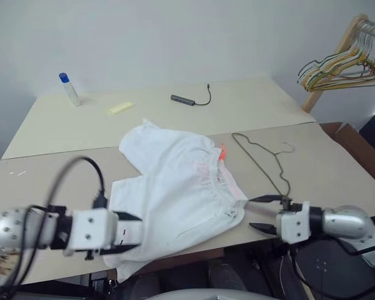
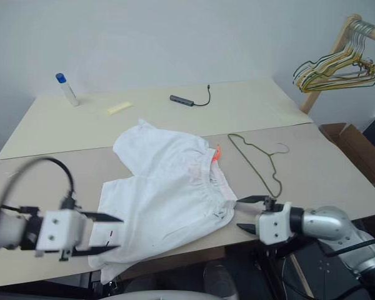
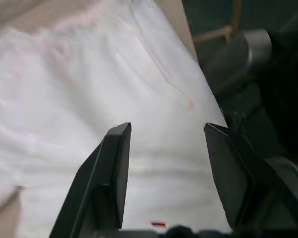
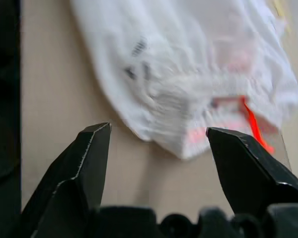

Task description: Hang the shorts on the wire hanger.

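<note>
The white shorts (image 1: 175,187) lie spread on the table, their waistband with the red-orange tag (image 1: 223,152) toward the right. Just right of them the thin dark wire hanger (image 1: 262,164) lies flat, separate from the cloth. My left gripper (image 2: 112,234) hovers open over the shorts' near-left part, and white cloth shows beneath its fingers (image 3: 116,173) with nothing held. My right gripper (image 1: 251,212) stands open at the table's front edge, beside the waistband corner and near the hanger's closest end. It points toward the shorts (image 4: 188,74) and is empty.
At the back of the table stand a blue-capped bottle (image 1: 69,89), a yellow strip (image 1: 119,108) and a black cable with a grey adapter (image 1: 190,99). A bunch of hangers (image 1: 344,65) hangs on a wooden rack at the far right, above a cardboard box (image 1: 356,147).
</note>
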